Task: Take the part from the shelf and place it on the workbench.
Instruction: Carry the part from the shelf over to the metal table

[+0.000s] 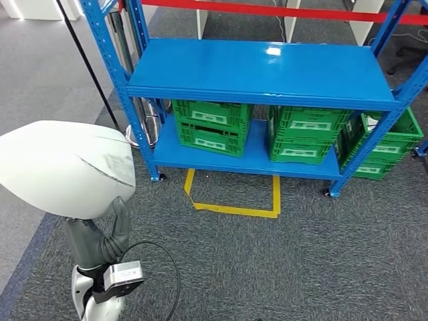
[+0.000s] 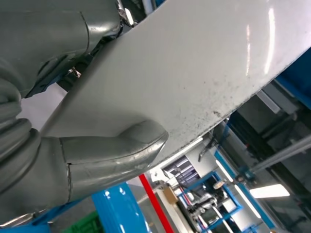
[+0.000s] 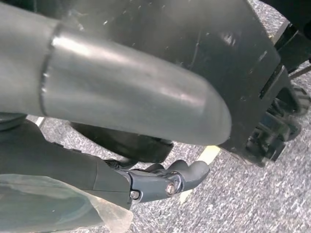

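1. Beside the blue shelf [image 1: 260, 70], in the head view, a large white curved part [image 1: 65, 167] is seen held up at the lower left, well off the shelf's left post. It is gripped from beneath by the left hand [image 1: 108, 234]. The shelf's upper board is bare; three stacks of green crates [image 1: 212, 126] are seen on and beside its lower board, and a yellow floor marking [image 1: 237, 200] lies just in front of it. The taking step is judged done; carrying is in hand. No workbench is seen, so the next move probably calls for turning away from the shelf to find it.

2. Close to the shelf's blue frame, in the left wrist view, the grip is made plain: the thumb [image 2: 117, 150] is pressed on the part's [image 2: 205, 63] white face, with darker fingers on its far side. This clamp is hidden under the panel in the head view.

3. Away from the shelf, in the right wrist view, the right hand [image 3: 139, 141] hangs over grey carpet, its dark fingers [image 3: 176, 177] curled in on nothing.
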Available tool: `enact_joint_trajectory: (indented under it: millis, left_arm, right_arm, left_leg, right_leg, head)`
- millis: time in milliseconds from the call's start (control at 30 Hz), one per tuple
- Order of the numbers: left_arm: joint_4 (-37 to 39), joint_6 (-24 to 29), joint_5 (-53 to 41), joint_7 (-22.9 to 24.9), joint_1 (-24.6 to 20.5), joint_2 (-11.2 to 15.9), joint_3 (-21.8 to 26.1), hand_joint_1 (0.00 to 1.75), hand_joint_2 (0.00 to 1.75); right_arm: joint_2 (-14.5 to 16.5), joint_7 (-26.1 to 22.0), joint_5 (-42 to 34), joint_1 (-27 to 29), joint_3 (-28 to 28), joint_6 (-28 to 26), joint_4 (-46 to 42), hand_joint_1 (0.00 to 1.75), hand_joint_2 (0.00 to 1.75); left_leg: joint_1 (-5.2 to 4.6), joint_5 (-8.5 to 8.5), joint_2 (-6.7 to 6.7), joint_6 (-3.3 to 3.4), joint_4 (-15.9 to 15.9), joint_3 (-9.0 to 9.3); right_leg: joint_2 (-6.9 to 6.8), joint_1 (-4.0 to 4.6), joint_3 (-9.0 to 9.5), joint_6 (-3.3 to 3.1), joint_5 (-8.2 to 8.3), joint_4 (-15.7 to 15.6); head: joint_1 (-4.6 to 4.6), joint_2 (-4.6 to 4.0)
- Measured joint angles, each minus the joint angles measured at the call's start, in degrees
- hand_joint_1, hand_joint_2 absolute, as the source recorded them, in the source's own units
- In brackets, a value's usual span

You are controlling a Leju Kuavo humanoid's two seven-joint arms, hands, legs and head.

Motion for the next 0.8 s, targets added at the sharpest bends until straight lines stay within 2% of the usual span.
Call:
enact_joint_trajectory:
  millis: [67,133,200,233,267,300,333,367,433,500,567,633,667,733,767,800]
  left_arm:
    - [0.0,0.0,0.0,0.0,0.0,0.0,0.1,1.75,1.75]
    - [0.0,0.0,0.1,0.0,0.0,-0.1,0.1,1.75,1.75]
    - [0.0,0.0,0.3,0.0,-0.1,-0.1,0.1,1.75,1.75]
    - [0.0,0.0,0.4,0.0,-0.2,-0.1,0.2,1.75,1.75]
    - [0.0,0.0,0.5,0.0,-0.2,-0.1,0.2,1.75,1.75]
    - [0.1,0.0,0.5,0.0,-0.2,-0.1,0.2,1.75,1.75]
    - [0.1,0.0,0.6,0.0,-0.2,0.0,0.3,1.75,1.75]
    - [0.1,0.0,0.6,0.0,-0.2,0.0,0.3,1.75,1.75]
    - [0.2,0.0,0.6,0.0,-0.2,-0.1,0.3,1.75,1.75]
    - [0.2,0.0,0.6,0.0,-0.3,-0.1,0.3,1.75,1.75]
    - [0.2,0.0,0.6,0.0,-0.4,-0.1,0.3,1.75,1.75]
    - [0.2,0.0,0.6,0.0,-0.4,-0.1,0.3,1.75,1.75]
    - [0.2,0.0,0.6,0.0,-0.4,-0.1,0.3,1.75,1.75]
    - [0.2,0.0,0.6,0.0,-0.5,0.0,0.3,1.75,1.75]
    - [0.3,0.0,0.6,0.0,-0.5,0.0,0.3,1.75,1.75]
    - [0.3,0.0,0.6,0.0,-0.5,0.0,0.3,1.75,1.75]
  right_arm:
    - [0.1,0.0,0.0,-0.1,0.0,0.0,0.0,0.0,0.0]
    - [0.2,-0.1,0.0,-0.2,0.0,0.0,0.0,0.0,0.0]
    - [0.2,-0.1,0.0,-0.2,0.0,0.0,0.0,0.0,0.0]
    - [0.2,-0.1,0.0,-0.1,0.0,0.0,0.0,0.0,0.0]
    - [0.2,-0.1,0.0,-0.1,0.0,0.0,0.0,0.0,0.0]
    - [0.2,0.0,0.1,-0.1,0.0,0.0,0.0,0.0,0.0]
    - [0.1,0.0,0.1,-0.1,0.0,0.0,0.0,0.0,0.0]
    - [0.1,0.1,0.1,0.0,0.0,0.0,0.0,0.0,0.0]
    - [0.1,0.1,0.1,0.1,-0.1,0.1,0.0,0.0,0.0]
    - [0.2,0.1,0.1,0.1,-0.1,0.2,0.0,0.0,0.0]
    - [0.2,0.1,0.2,0.1,-0.1,0.2,0.0,0.0,0.0]
    - [0.2,0.1,0.2,0.1,-0.1,0.2,0.0,0.0,0.0]
    - [0.2,0.1,0.2,0.2,-0.1,0.2,0.0,0.0,0.0]
    - [0.2,0.1,0.2,0.3,-0.1,0.3,0.0,0.0,0.0]
    - [0.2,0.1,0.2,0.3,-0.1,0.3,0.0,0.0,0.0]
    - [0.2,0.1,0.2,0.3,-0.1,0.3,0.0,0.0,0.0]
  left_leg:
    - [0.01,0.05,-0.36,0.41,-0.8,-0.22]
    - [0.4,0.25,-0.99,0.89,-1.8,-0.27]
    - [0.58,0.61,-1.62,1.25,-2.1,-0.54]
    - [0.54,0.71,-1.99,1.33,-2.1,-0.72]
    - [0.51,0.77,-2.4,1.38,-2.0,-0.85]
    - [0.48,0.81,-2.82,1.38,-1.9,-0.92]
    - [0.48,0.82,-3.3,1.37,-1.8,-0.94]
    - [0.5,0.82,-3.81,1.32,-1.6,-0.94]
    - [0.45,0.84,-4.83,1.03,-1.2,-1.16]
    - [0.39,1.09,-5.73,0.44,-0.7,-1.98]
    - [0.5,1.51,-6.5,-0.28,-0.4,-2.82]
    - [0.56,0.63,-5.71,-0.99,0.8,-3.58]
    - [0.57,-0.81,-4.87,-1.31,3.0,-4.5]
    - [0.7,-4.68,-3.42,-1.84,10.3,-7.47]
    - [0.79,-6.11,-3.2,-1.97,13.9,-8.89]
    - [0.84,-6.53,-3.11,-1.99,15.8,-9.54]
  right_leg:
    - [-0.45,0.09,-0.34,0.54,0.03,0.1]
    - [1.07,0.03,-1.44,1.12,-1.2,1.5]
    - [3.23,-0.21,-4.33,1.57,-4.35,7.1]
    - [3.67,-0.3,-6.19,1.68,-5.87,10.9]
    - [3.84,-0.36,-7.81,1.77,-6.67,14.1]
    - [3.92,-0.38,-8.64,1.82,-6.32,15.5]
    - [4.01,-0.42,-8.49,1.85,-4.87,14.8]
    - [4.25,-0.51,-7.43,1.84,-2.66,12.2]
    - [5.99,-0.81,-4.68,1.78,0.77,5.6]
    - [7.39,-0.96,-3.18,1.54,1.2,2.2]
    - [6.92,-0.9,-3.05,0.99,1.05,1.7]
    - [5.92,-0.98,-3.18,0.34,1.41,1.6]
    - [5.32,-1.04,-3.17,0.07,1.53,1.5]
    - [4.05,-0.93,-3.24,-0.15,1.57,1.5]
    - [3.37,-0.85,-3.28,-0.16,1.57,1.5]
    - [2.71,-0.78,-3.32,-0.17,1.57,1.6]
  head:
    - [-0.05,0.01]
    - [0.08,0.01]
    - [0.3,0.01]
    - [0.37,0.01]
    - [0.4,0.0]
    - [0.39,-0.01]
    - [0.39,-0.01]
    - [0.39,-0.01]
    - [0.39,-0.01]
    - [0.33,-0.01]
    - [0.29,0.0]
    - [0.11,0.0]
    - [-0.04,-0.01]
    - [-0.32,0.0]
    - [-0.32,0.0]
    - [-0.32,0.0]
